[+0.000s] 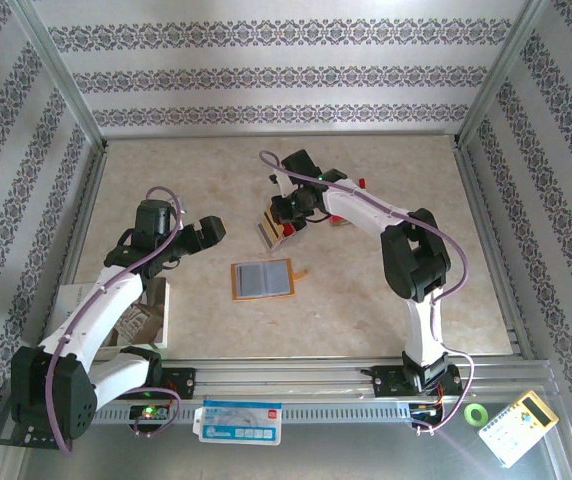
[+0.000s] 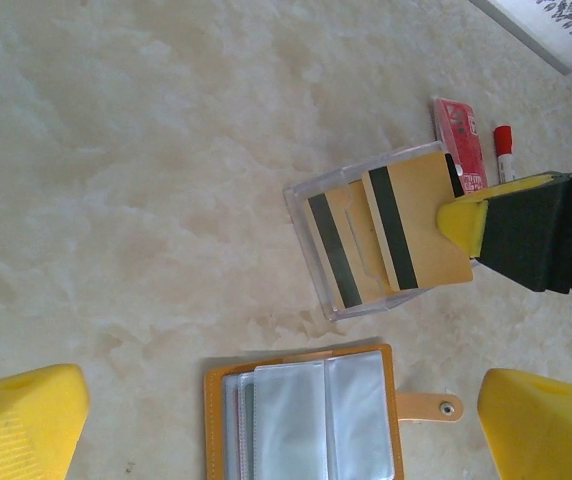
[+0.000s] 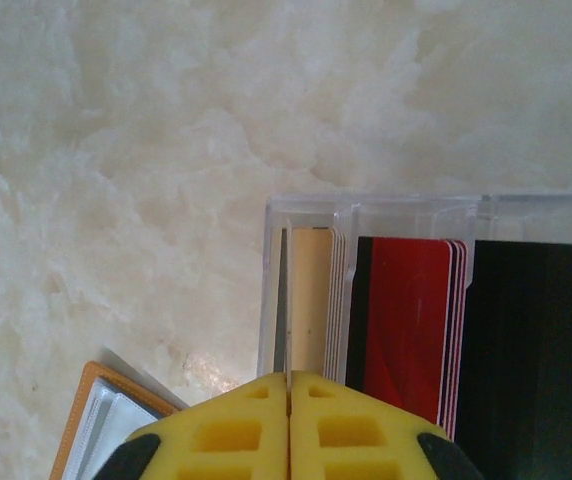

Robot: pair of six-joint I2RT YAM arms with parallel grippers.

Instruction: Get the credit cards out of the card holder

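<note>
Left wrist: clear tray [image 2: 304, 215] holds credit cards [image 2: 341, 250] | right gripper [image 3: 288, 385] pinches tan card [image 2: 411, 225] | left gripper [image 2: 284, 390] wide

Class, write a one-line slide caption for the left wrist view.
Right gripper pinches a tan card at the clear tray, beyond the open orange card holder.

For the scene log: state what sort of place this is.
Probably a robot test booth: papered walls, metal frame, marble-look table, left arm and right arm bolted at its edge.

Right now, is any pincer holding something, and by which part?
The right pincer pinches a tan card by the long edge opposite its dark stripe; the left pincer holds nothing.
</note>
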